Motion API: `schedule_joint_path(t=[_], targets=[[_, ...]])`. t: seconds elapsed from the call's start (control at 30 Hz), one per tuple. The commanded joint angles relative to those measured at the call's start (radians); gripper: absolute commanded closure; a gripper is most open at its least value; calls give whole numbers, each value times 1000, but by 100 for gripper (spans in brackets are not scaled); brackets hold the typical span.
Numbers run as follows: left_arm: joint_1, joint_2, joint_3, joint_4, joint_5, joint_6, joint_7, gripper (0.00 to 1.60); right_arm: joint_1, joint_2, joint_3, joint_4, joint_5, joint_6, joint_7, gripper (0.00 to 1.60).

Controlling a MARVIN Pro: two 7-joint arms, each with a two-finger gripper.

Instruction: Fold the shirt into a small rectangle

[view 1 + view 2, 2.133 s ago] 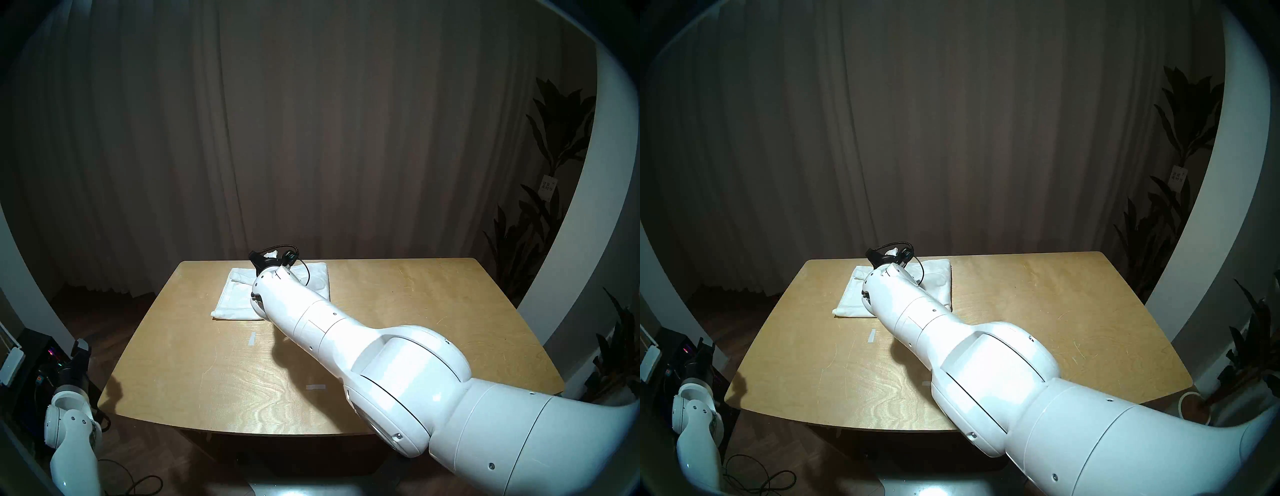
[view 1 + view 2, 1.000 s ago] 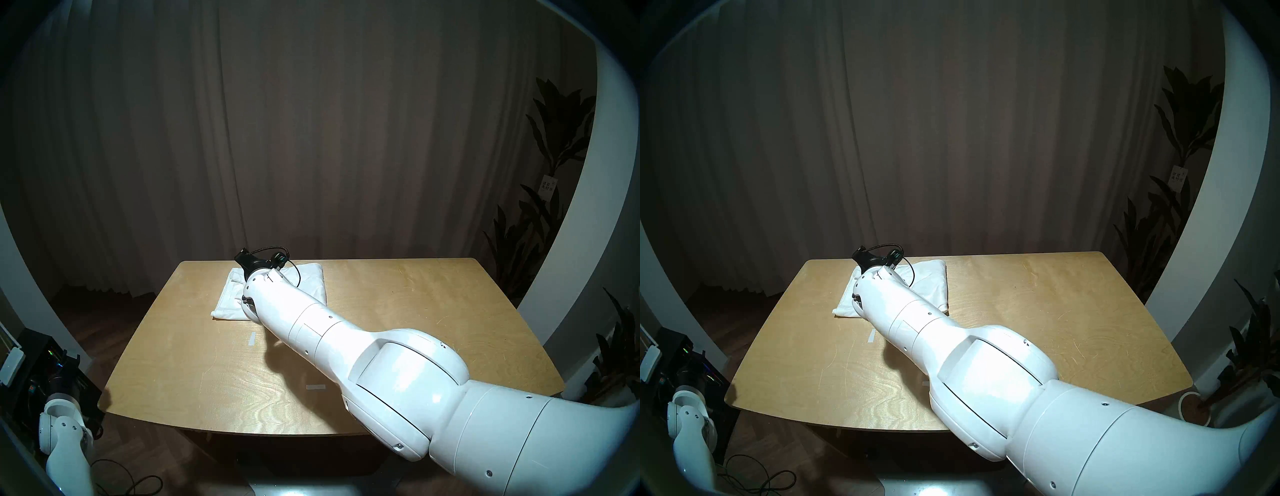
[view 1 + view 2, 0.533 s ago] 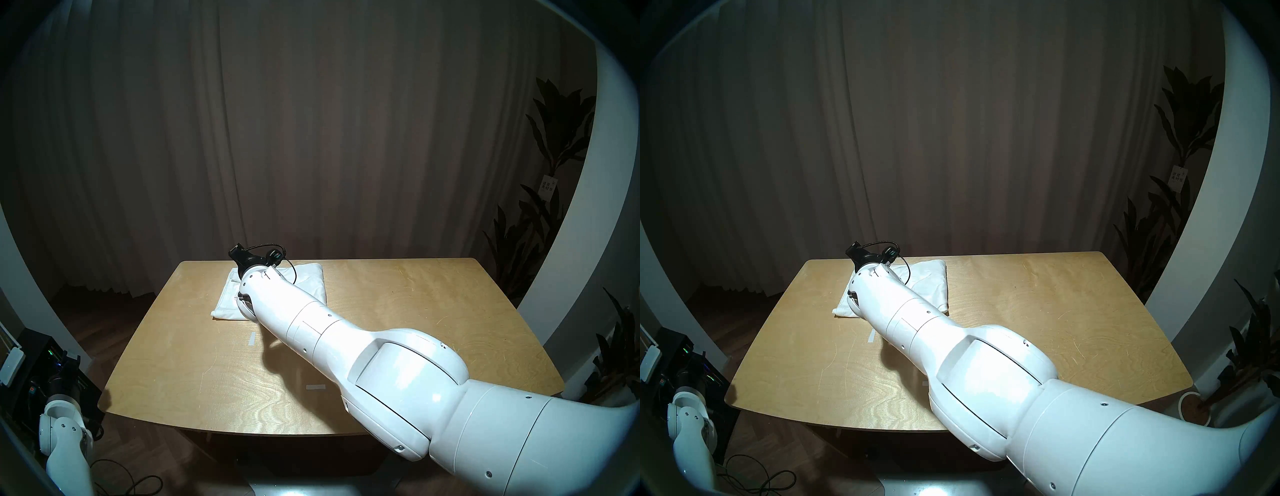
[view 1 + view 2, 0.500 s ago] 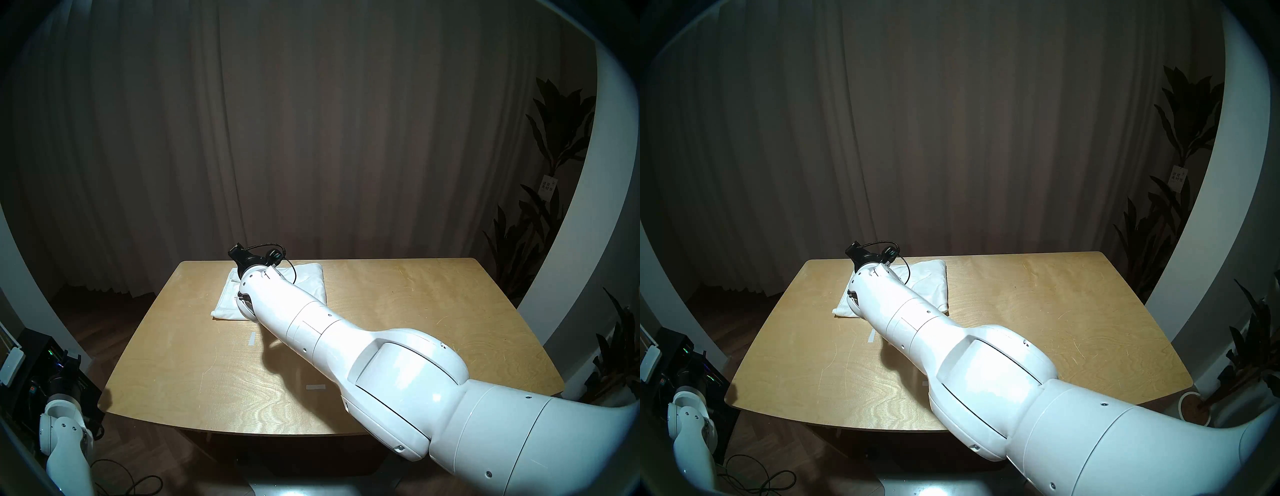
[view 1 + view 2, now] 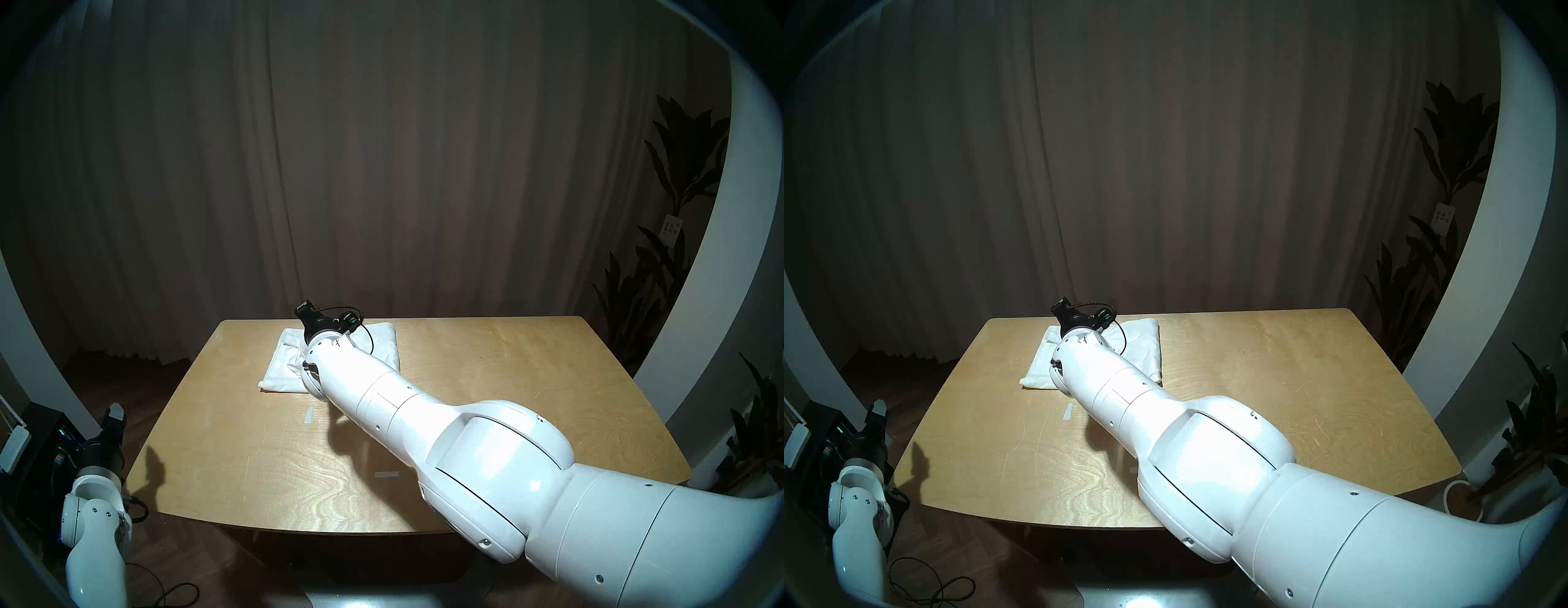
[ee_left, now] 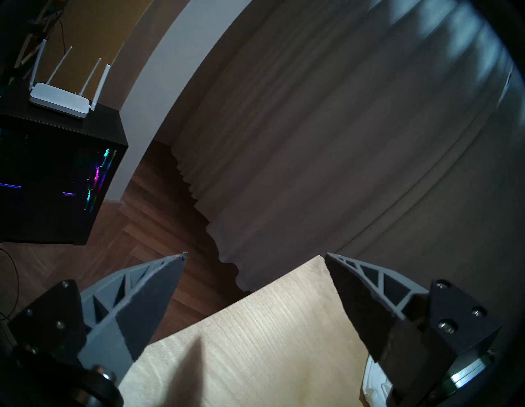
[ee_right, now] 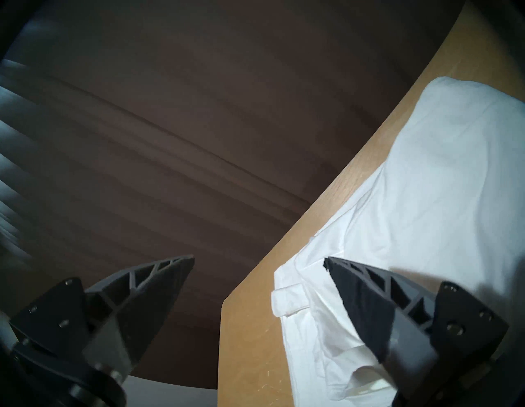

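Right gripper (image 7: 258, 260) agape over shirt (image 7: 426, 176), seemingly untouching; fingers hidden from head views.

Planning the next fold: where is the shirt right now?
In the head views the shirt lies folded at the table's far edge, left of centre, partly behind the right arm.

Soft matt white cotton shirt (image 5: 388, 346), smooth satin pale wooden desk (image 5: 237, 424), glossy white plastic arm shells (image 5: 488, 458), matt grey ribbed plastic fingers (image 6: 136, 295)
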State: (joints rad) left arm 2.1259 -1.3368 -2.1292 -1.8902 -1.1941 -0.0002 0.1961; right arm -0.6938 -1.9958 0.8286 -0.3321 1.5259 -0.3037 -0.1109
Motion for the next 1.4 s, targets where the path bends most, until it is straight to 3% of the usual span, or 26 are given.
schedule_joint_path(t=[0.0,0.43,0.93,1.07,1.23,1.37], targets=[[-13,15,6,-32,15,-10,-20,0,-33,-11,-19,5,8,3,65,0],[13,-11,-2,-45,30,-33,-22,0,-84,-11,-110,-60,30,38,121,0],[42,-42,-24,-55,39,-52,-32,0,-76,-11,-237,-74,77,106,154,0],[38,-34,-20,-62,57,-62,-54,0,-76,-11,-262,-92,80,91,182,0],[11,0,31,-85,129,-86,-98,0,-44,-11,-307,-71,13,17,238,0],[-32,40,89,-110,189,-91,-116,0,-9,65,-327,-64,-26,-28,255,0]])
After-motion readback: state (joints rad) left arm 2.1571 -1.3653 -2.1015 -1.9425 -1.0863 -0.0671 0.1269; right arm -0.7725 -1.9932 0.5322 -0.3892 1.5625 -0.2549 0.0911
